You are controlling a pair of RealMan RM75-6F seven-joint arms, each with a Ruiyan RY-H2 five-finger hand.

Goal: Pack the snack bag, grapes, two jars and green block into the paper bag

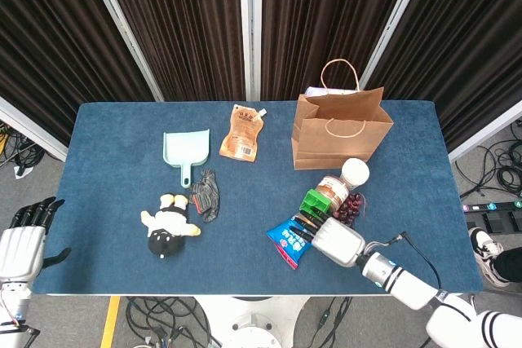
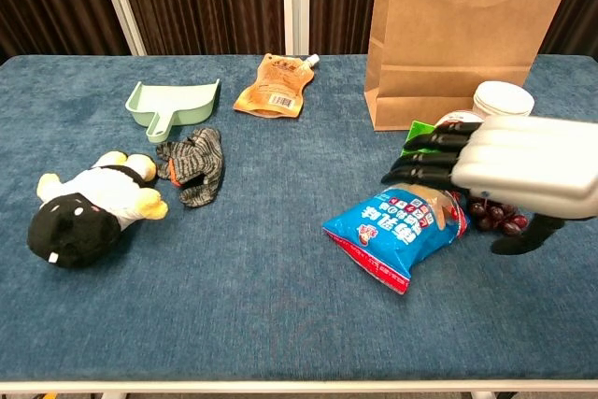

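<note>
The brown paper bag (image 1: pixel 342 132) (image 2: pixel 462 35) stands upright at the back right. In front of it lie a jar with brown contents (image 1: pixel 330 188), a white jar (image 1: pixel 355 172) (image 2: pixel 503 99), dark grapes (image 1: pixel 353 207) (image 2: pixel 495 220), a green block (image 1: pixel 311 200) (image 2: pixel 415 135) and the blue snack bag (image 1: pixel 288 239) (image 2: pixel 397 231). My right hand (image 1: pixel 335 240) (image 2: pixel 509 170) hovers over this pile with its fingers (image 2: pixel 425 161) stretched out above the green block and snack bag, holding nothing. It hides much of the brown jar in the chest view. My left hand (image 1: pixel 21 244) is off the table's front left corner, fingers straight, empty.
On the left half lie a pale green dustpan (image 1: pixel 186 149) (image 2: pixel 174 103), an orange pouch (image 1: pixel 241 132) (image 2: pixel 275 86), a grey glove (image 1: pixel 206 193) (image 2: pixel 194 165) and a plush toy (image 1: pixel 169 226) (image 2: pixel 89 205). The table's front edge (image 1: pixel 245 292) is near the pile.
</note>
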